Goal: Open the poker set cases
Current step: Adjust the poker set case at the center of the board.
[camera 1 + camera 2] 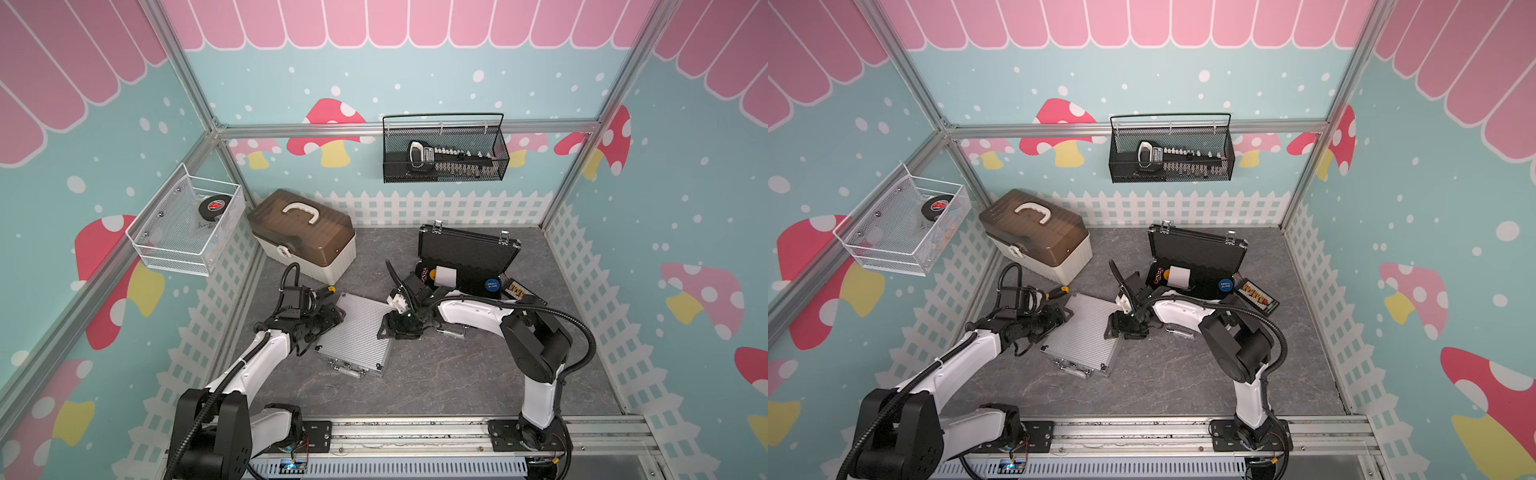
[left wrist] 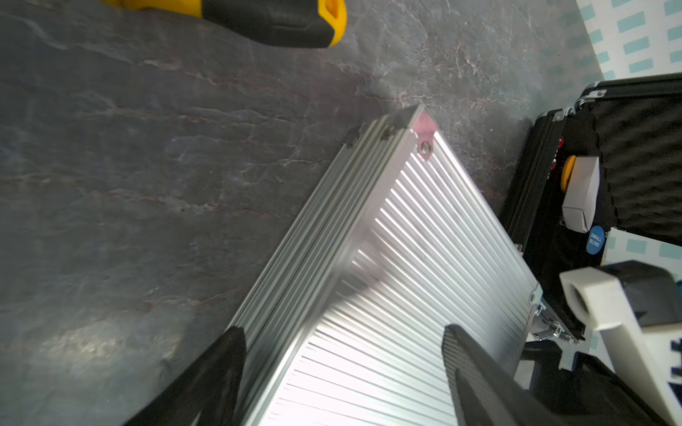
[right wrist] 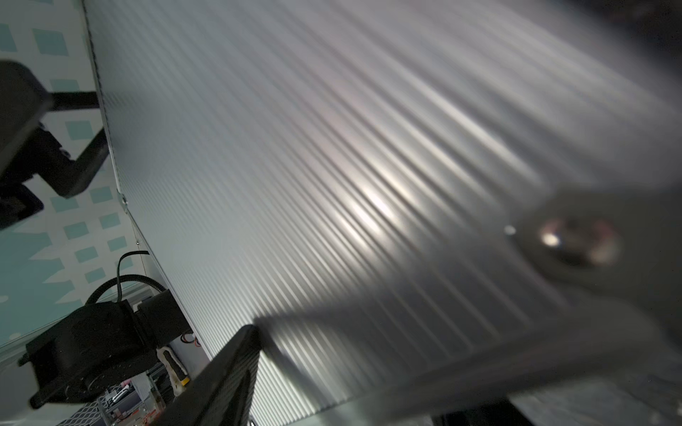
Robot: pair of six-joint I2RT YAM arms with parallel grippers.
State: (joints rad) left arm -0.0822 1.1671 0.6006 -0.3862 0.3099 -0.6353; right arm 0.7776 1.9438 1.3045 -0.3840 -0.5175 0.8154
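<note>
Where the silver poker case (image 1: 357, 332) lies flat on the table (image 1: 436, 374) with its lid down and its latches facing the arm bases, you have a gripper at each side of it. Left gripper (image 2: 341, 330): jaws wide apart, straddling the case's side edge, one finger (image 2: 221, 369) beside the wall, nothing clamped. Right gripper (image 1: 384, 328): at the opposite edge, and only one finger (image 3: 236, 354) shows in its wrist view, so you cannot tell apart from clamped. Black poker case (image 1: 465, 249), just behind: open, foam-lined lid raised. It holds a white box (image 1: 445, 275), a blue "SMALL BLIND" disc (image 1: 492, 285) and an orange disc (image 1: 433, 273). White toolbox (image 1: 316, 237) with brown lid: shut. Black mesh basket (image 1: 498, 166), back wall: a long toothed tool (image 1: 424, 156). White wire basket (image 1: 174, 249), left wall: a black disc (image 1: 214, 205) with a red mark.
</note>
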